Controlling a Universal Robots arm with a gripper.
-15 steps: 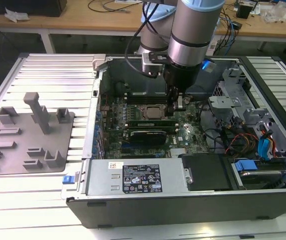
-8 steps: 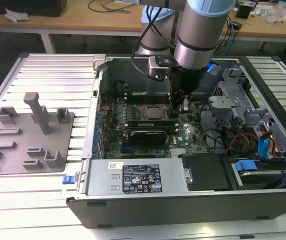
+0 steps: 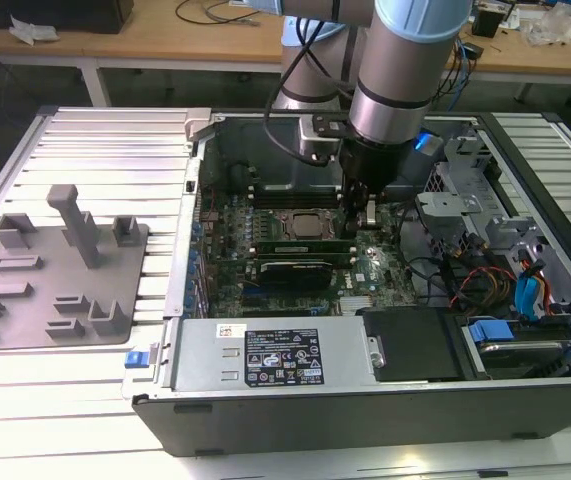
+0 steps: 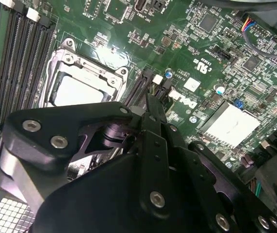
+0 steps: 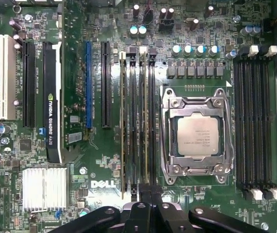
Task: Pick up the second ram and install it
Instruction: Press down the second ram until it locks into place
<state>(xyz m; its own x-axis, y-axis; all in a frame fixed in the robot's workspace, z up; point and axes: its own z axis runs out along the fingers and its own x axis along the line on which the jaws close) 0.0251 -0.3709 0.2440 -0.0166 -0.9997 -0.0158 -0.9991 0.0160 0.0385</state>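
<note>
An open black computer case (image 3: 265, 400) is seen at the centre of the exterior view on a white slatted surface (image 3: 85, 160), with the black gripper (image 3: 357, 215) lowered onto the green motherboard (image 3: 295, 245).

In the second wrist view, the gripper (image 4: 148, 104) is seen at centre frame, reaching towards the slots beside the silver processor socket (image 4: 80, 87).

In the first wrist view, the long green second ram (image 5: 123, 121) is seen standing in a slot at centre frame, left of the processor. The gripper (image 5: 145, 191), at bottom centre, is together.
</note>
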